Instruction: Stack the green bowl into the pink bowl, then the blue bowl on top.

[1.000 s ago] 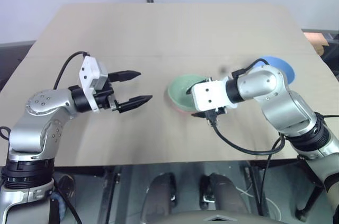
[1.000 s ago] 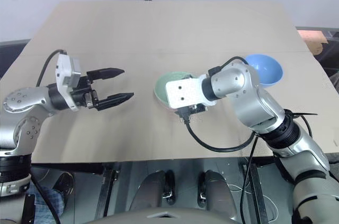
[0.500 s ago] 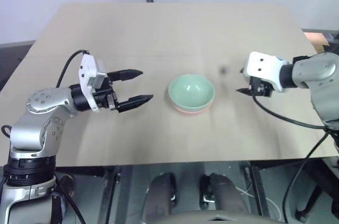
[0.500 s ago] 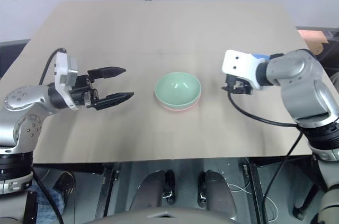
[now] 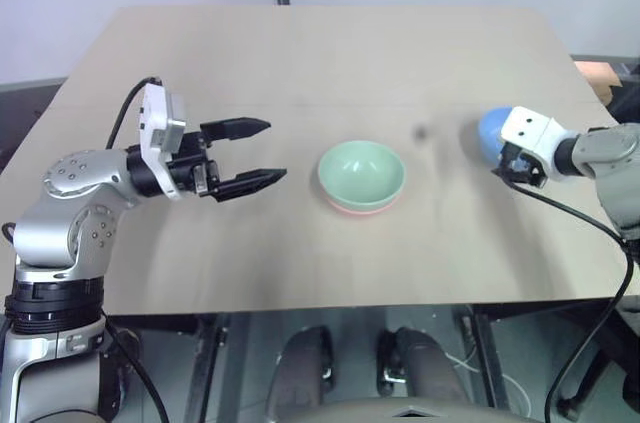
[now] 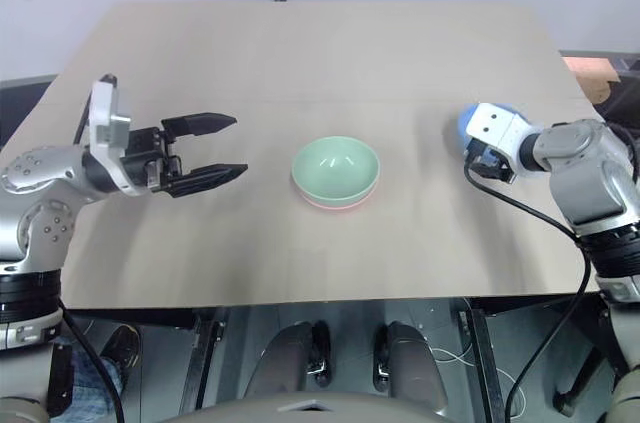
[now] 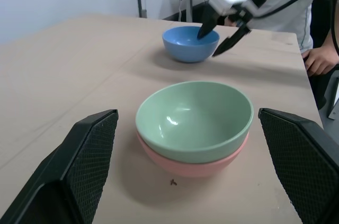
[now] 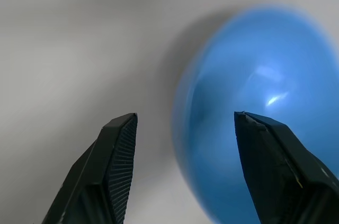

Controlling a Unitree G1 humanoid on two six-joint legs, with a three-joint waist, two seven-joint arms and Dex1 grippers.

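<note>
Two arms of brushed silver metal with black joint rings and small dark screws. Left tool (image 5: 254, 151): two long black tapered fingers, mesh-textured inner pads, behind them a white camera block. Right tool (image 7: 226, 29): matching black fingers and white block. Black cables looped off each wrist.

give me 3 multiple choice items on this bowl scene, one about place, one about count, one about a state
1. Where does the green bowl sit?
A. nested in the pink bowl
B. upside down on the table
C. inside the blue bowl

2. How many bowls are on the table?
A. two
B. three
C. four

3. How is the right end effector?
A. shut on the blue bowl
B. shut, above the green bowl
C. open, at the blue bowl's rim

Answers: 1 A, pink shows right beneath the green rim. 2 B, green, pink and blue. 3 C, the left wrist view shows its fingers spread, one over the bowl's hollow and one outside it.
</note>
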